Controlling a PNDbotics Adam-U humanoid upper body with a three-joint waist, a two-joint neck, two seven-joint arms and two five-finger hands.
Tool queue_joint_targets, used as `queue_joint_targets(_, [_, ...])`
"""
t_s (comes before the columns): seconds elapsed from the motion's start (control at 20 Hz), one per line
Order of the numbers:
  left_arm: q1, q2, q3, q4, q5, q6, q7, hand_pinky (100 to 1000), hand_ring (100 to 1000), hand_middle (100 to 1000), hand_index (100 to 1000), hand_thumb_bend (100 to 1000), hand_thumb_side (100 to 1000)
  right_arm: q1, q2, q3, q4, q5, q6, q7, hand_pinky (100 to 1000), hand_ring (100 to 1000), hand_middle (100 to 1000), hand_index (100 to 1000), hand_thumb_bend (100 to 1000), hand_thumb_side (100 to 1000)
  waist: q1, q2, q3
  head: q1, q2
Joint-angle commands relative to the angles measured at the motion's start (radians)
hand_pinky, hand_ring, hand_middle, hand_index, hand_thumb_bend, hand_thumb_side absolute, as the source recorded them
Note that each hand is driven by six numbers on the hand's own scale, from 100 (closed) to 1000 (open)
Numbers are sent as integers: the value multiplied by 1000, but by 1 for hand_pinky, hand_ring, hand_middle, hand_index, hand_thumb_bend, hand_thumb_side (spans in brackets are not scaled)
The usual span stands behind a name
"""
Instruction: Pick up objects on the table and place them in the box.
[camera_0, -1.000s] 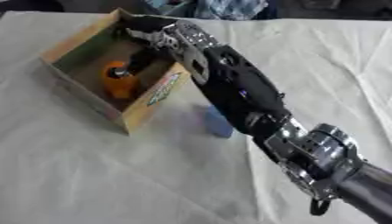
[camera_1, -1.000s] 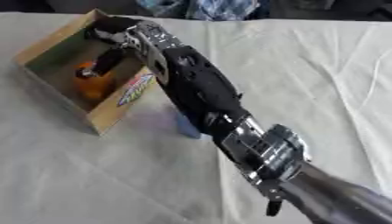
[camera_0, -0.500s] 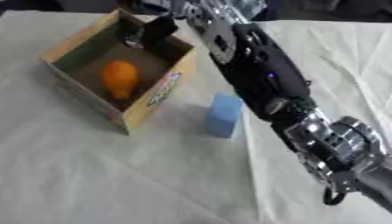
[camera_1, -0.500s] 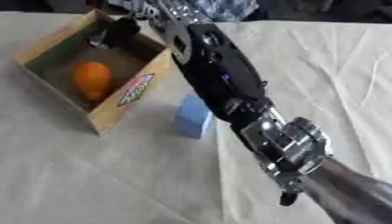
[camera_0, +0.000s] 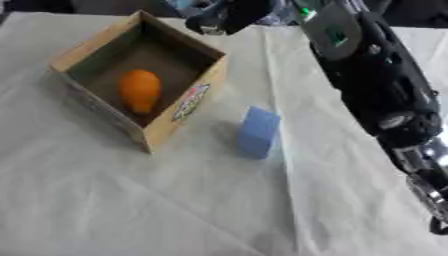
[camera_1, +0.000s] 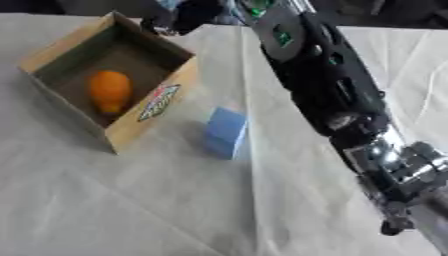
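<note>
The box sits on the left side of the table. An orange thing lies inside it. A blue block stands on the table just right of the box. The right hand is up at the far edge, past the box's far corner. It is dark and blurry, so I cannot tell if its fingers are open or closed.

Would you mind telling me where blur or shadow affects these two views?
Left eye view: the right hand at the top edge is smeared; the blue block casts a soft shadow leftward. Right eye view: the orange object in the box looks soft-edged, with the box floor shaded.
</note>
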Motion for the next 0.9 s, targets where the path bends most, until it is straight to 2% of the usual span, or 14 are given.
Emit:
queue_joint_targets(0.05, [-3, 24, 11, -14, -9, 2, 0, 604, 819, 1000, 692, 274, 981, 26, -95, -1, -103, -39, 19, 0, 910, 915, 855, 950, 414, 649, 3, -19, -3, 13, 1])
queue_joint_targets(0.35, [-1, 32, 13, -14, -12, 3, -1, 604, 819, 1000, 692, 272, 981, 120, -226, 26, -224, -80, 44, -19, 905, 911, 843, 942, 514, 780, -3, -20, -7, 26, 10])
queue_joint_targets(0.55, [2, 37, 12, -14, -14, 4, -3, 604, 819, 1000, 692, 270, 981, 164, -303, 50, -282, -87, 60, -35, 903, 913, 842, 932, 540, 790, -10, -24, -13, 30, 13])
queue_joint_targets(0.8, [3, 39, 12, -14, -15, 5, -5, 605, 820, 1000, 692, 270, 982, 215, -335, 75, -319, -81, 86, -38, 902, 918, 843, 930, 523, 782, -15, -29, -14, 27, 13])
queue_joint_targets(0.85, [3, 39, 12, -14, -15, 6, -5, 605, 820, 1000, 692, 269, 983, 224, -336, 81, -327, -81, 92, -36, 902, 920, 843, 931, 512, 770, -15, -29, -14, 26, 13])
queue_joint_targets(0.9, [3, 39, 12, -14, -15, 6, -5, 605, 820, 1000, 692, 269, 983, 232, -336, 86, -333, -81, 102, -35, 903, 922, 843, 932, 551, 716, -15, -29, -14, 25, 14])
